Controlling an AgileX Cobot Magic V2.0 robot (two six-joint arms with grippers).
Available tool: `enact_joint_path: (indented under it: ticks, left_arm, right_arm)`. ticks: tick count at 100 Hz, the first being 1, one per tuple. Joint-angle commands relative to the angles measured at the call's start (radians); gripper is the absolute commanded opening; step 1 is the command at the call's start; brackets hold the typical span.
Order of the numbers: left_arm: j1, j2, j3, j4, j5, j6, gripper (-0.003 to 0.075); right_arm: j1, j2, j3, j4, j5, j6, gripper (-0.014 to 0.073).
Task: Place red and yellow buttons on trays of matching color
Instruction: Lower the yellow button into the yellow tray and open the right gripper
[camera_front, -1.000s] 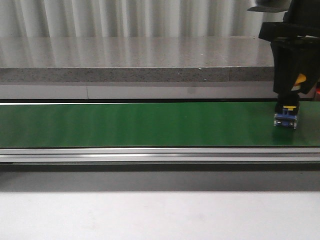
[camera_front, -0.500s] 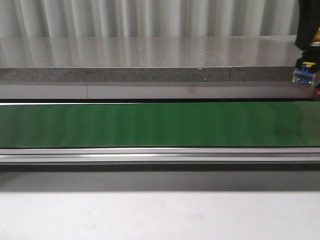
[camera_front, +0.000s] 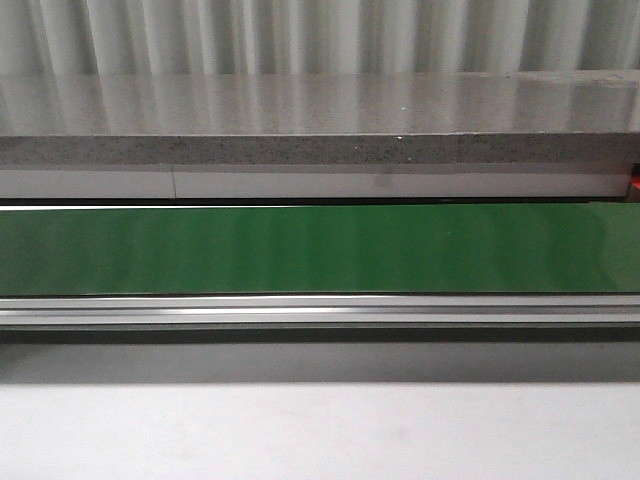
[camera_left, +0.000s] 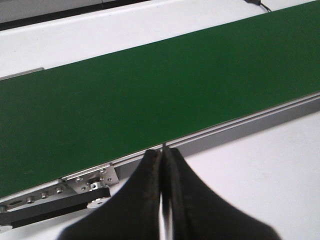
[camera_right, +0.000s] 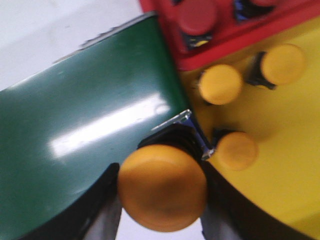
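Note:
In the right wrist view my right gripper (camera_right: 162, 192) is shut on a yellow button (camera_right: 162, 186), held over the end of the green belt (camera_right: 85, 135) beside the yellow tray (camera_right: 280, 185). Three yellow buttons (camera_right: 220, 84) lie on that tray. Beyond it is the red tray (camera_right: 235, 40) with red buttons (camera_right: 198, 16) in it. My left gripper (camera_left: 162, 155) is shut with nothing in it, just off the belt's (camera_left: 150, 95) near rail. The front view shows neither gripper nor any button.
The green belt (camera_front: 320, 248) runs the width of the front view, with a metal rail (camera_front: 320, 310) along its near side and a grey stone ledge (camera_front: 300, 125) behind it. White table (camera_front: 320, 430) lies in front.
My right gripper has lifted the yellow button off the belt's right end and gone up and right, out of the front view.

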Motion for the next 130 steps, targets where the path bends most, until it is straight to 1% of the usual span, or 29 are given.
enact_joint_path:
  ticks: [1,9,21,33,47,75,92,117,120,125,130]
  left_arm:
    - [-0.009,0.000,-0.025,-0.020,-0.066,-0.001,-0.0020]
    - [-0.009,0.000,-0.025,-0.020,-0.066,-0.001,-0.0020]
    - [-0.009,0.000,-0.025,-0.020,-0.066,-0.001,-0.0020]
    - [-0.009,0.000,-0.025,-0.020,-0.066,-0.001,-0.0020]
    - [-0.009,0.000,-0.025,-0.020,-0.066,-0.001,-0.0020]
    - [-0.009,0.000,-0.025,-0.020,-0.066,-0.001,-0.0020]
    - [-0.009,0.000,-0.025,-0.020,-0.066,-0.001,-0.0020]
    - [-0.009,0.000,-0.025,-0.020,-0.066,-0.001,-0.0020]
    - [-0.009,0.000,-0.025,-0.020,-0.066,-0.001,-0.0020]
    - [-0.009,0.000,-0.025,-0.020,-0.066,-0.001,-0.0020]
    - [-0.009,0.000,-0.025,-0.020,-0.066,-0.001,-0.0020]
  right_arm:
    - [-0.085,-0.040,-0.005,-0.011,-0.038,0.001,0.0176]
    - [-0.151,-0.040,0.014,-0.018,-0.053,0.001,0.0176]
    - [-0.220,-0.040,0.044,-0.031,-0.078,0.001,0.0176]
    - [-0.261,-0.039,0.095,-0.056,-0.087,0.001,0.0176]
    - [-0.299,-0.039,0.168,-0.072,-0.165,0.001,0.0176]
    - [-0.310,-0.001,0.269,-0.062,-0.332,0.001,0.0176]
    - [-0.310,0.063,0.292,-0.010,-0.415,0.001,0.0176]
    - [-0.310,0.165,0.293,0.019,-0.440,0.001,0.0178]
    - [-0.310,0.174,0.293,0.018,-0.441,0.001,0.0190]
    - [-0.310,0.182,0.293,0.019,-0.441,0.001,0.0239]
    - [-0.310,0.184,0.294,0.019,-0.441,0.001,0.0330]
